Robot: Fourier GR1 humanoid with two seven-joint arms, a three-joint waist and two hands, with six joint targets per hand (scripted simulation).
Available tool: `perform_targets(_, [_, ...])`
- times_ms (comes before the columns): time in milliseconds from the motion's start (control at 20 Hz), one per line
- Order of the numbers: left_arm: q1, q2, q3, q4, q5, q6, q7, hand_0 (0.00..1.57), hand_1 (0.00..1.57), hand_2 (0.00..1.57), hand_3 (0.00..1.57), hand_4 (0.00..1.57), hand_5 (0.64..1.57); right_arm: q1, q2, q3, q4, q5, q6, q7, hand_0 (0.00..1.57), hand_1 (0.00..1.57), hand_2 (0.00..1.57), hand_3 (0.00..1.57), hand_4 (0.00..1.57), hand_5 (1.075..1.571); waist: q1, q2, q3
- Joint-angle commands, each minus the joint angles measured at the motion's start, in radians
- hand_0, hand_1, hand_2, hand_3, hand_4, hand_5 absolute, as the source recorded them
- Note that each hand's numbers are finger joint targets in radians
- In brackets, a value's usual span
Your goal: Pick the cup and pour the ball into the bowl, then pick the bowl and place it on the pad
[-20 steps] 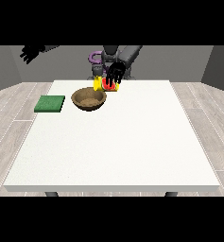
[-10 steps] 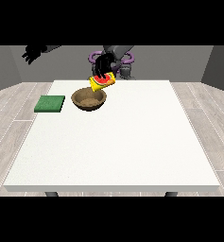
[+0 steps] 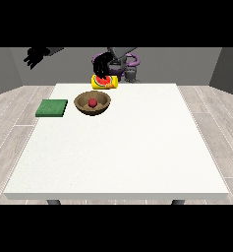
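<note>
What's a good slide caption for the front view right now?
Yellow cup tipped on its side in a hand, red ball lying in the brown bowl, green pad waiting beside it.

The hand at the view's right [image 3: 102, 66] is up above the table's far edge, near the middle. It hangs down from its arm, and its black fingers are wrapped around a cup tipped on its side. The hand at the view's left [image 3: 34, 55] is raised high past the table's far left corner, with its fingers spread.
</note>
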Motion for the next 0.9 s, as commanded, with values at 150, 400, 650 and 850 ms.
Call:
perform_targets(150, [0.055,0.065,0.174,-0.13,0.115,0.162,-0.045,0.75,0.75,1.57,1.54,1.11,1.556,0.025,-0.029,-0.03,0.005,-0.007,-0.042,0.057,0.0,0.0,0.0,0.11,0.74,1.551,0.086,-0.047,-0.002])
perform_targets(400, [0.15,0.125,0.447,-0.278,0.45,0.262,-0.226,0.8,0.8,1.19,0.88,1.3,1.555,0.065,0.007,-0.026,-0.015,0.02,-0.096,0.035,0.0,0.0,0.0,0.11,0.76,1.556,0.181,-0.083,-0.009])
perform_targets(650, [0.135,0.11,0.736,-0.416,0.809,0.243,-0.324,0.0,0.0,0.0,0.0,1.15,1.568,0.05,0.035,-0.017,-0.012,0.044,-0.143,0.015,0.0,0.0,0.0,0.0,0.78,1.556,0.245,-0.026,-0.0154])
perform_targets(850, [0.139,0.157,0.905,-0.485,1.08,0.068,-0.422,0.0,0.0,0.0,0.0,1.06,1.57,0.065,0.089,-0.011,-0.004,0.056,-0.195,-0.001,0.0,0.0,0.0,0.0,0.78,1.558,0.294,0.003,-0.0096])
